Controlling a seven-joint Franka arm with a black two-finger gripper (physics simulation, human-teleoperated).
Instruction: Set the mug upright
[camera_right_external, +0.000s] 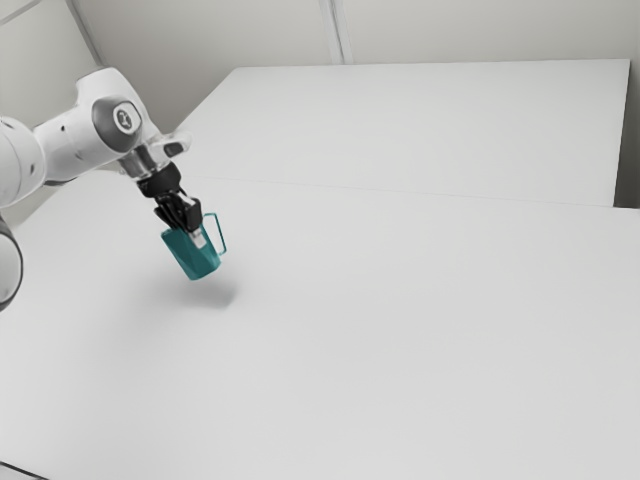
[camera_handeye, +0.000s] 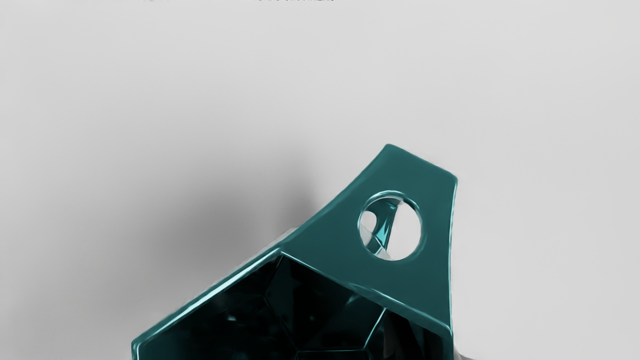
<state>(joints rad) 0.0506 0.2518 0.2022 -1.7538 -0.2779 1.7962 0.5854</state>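
The teal mug (camera_right_external: 190, 254) hangs above the table in the exterior view, tilted, with its open rim toward the hand and its base pointing down toward the exterior view's right. My gripper (camera_right_external: 196, 236) is shut on its wall near the rim. The thin handle (camera_right_external: 223, 236) stands out on the exterior view's right side. In the wrist view the mug's angular rim (camera_handeye: 210, 296) and dark inside show, beside the broad handle top (camera_handeye: 335, 245) with a round hole. Part of the gripper (camera_handeye: 434, 347) shows there at the mug's wall; the fingertips are mostly hidden.
The white table (camera_right_external: 400, 330) stretches beneath the mug, with the mug's soft shadow on it below. A second pale surface (camera_right_external: 430, 125) lies behind, toward the wall. A dark thin line crosses the exterior view's lower left corner.
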